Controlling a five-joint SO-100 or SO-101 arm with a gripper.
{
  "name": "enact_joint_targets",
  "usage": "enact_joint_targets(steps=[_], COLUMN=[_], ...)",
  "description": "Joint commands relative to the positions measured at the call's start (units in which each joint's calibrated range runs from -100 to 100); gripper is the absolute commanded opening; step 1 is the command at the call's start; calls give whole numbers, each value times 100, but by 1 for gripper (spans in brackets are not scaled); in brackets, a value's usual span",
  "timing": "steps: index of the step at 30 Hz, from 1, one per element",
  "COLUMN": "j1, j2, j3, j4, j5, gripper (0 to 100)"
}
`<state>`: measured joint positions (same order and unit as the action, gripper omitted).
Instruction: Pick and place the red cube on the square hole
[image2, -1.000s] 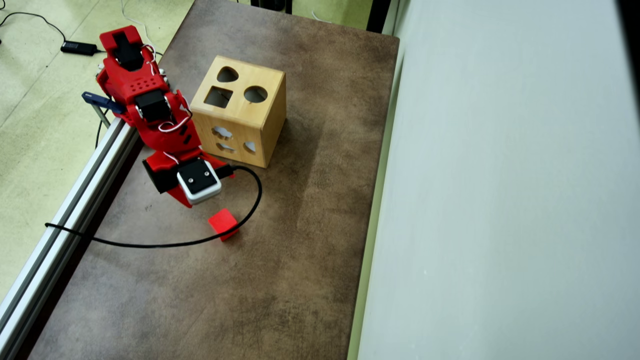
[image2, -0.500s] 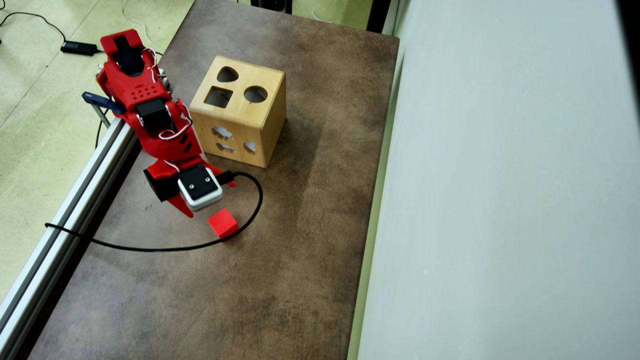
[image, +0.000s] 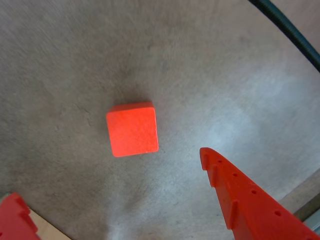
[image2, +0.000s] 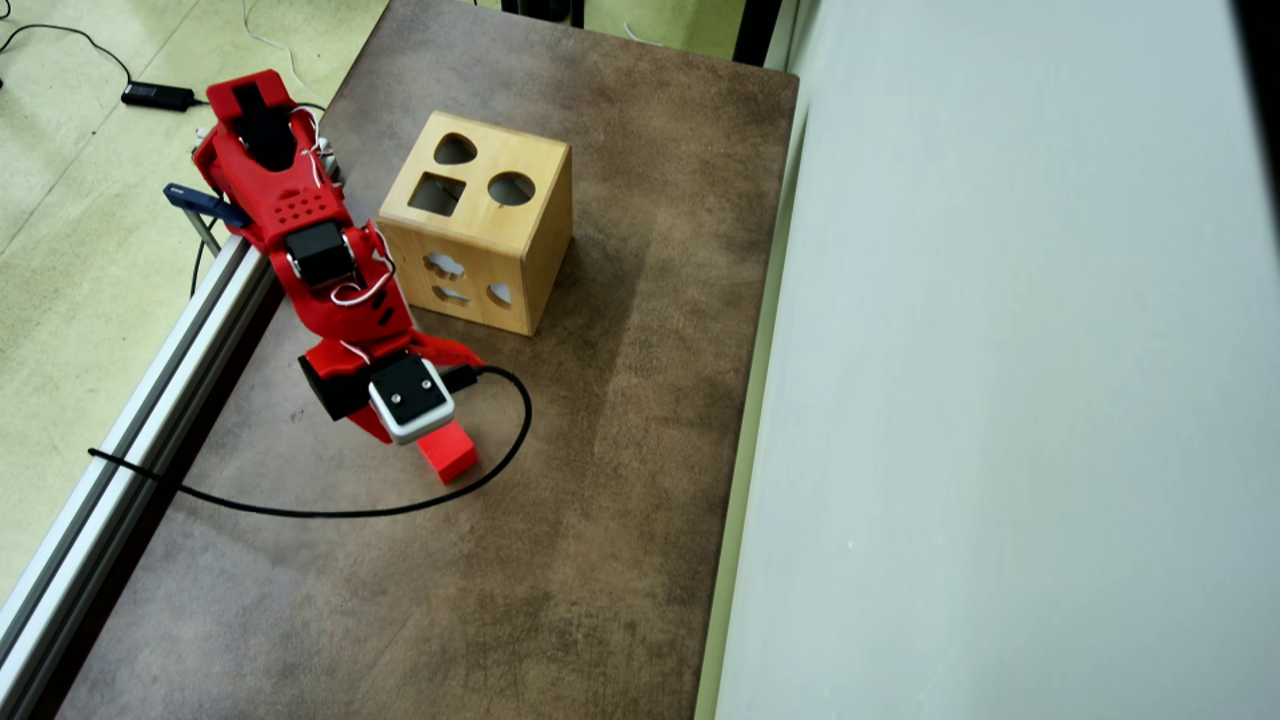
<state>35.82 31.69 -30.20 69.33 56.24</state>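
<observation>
— Red cube (image: 132, 129) — where does it lie?
— Flat on the brown table (image: 60, 60), free of both fingers; from overhead it sits just below the arm's camera block, well apart from the wooden box (image2: 478, 222).
— And the gripper (image: 110, 185)?
— Spread wide above it — one finger (image: 245, 200) at the wrist view's right, the other at the lower left corner.
— The square hole (image2: 437, 193)?
— On the box top, beside a round one.

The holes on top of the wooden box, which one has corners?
The square hole on top of the wooden box, at the left in the overhead view. The hole right of it is round, and the hole above it is curved.
</observation>
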Motion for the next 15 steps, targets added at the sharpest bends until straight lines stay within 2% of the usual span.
enact_joint_targets(steps=[1,8,15], j1=[13,-53,-53], j2=[198,758,971], j3=[-119,-164,-74], j4=[-110,-158,-817], j5=[20,15,15], gripper=[50,50,50])
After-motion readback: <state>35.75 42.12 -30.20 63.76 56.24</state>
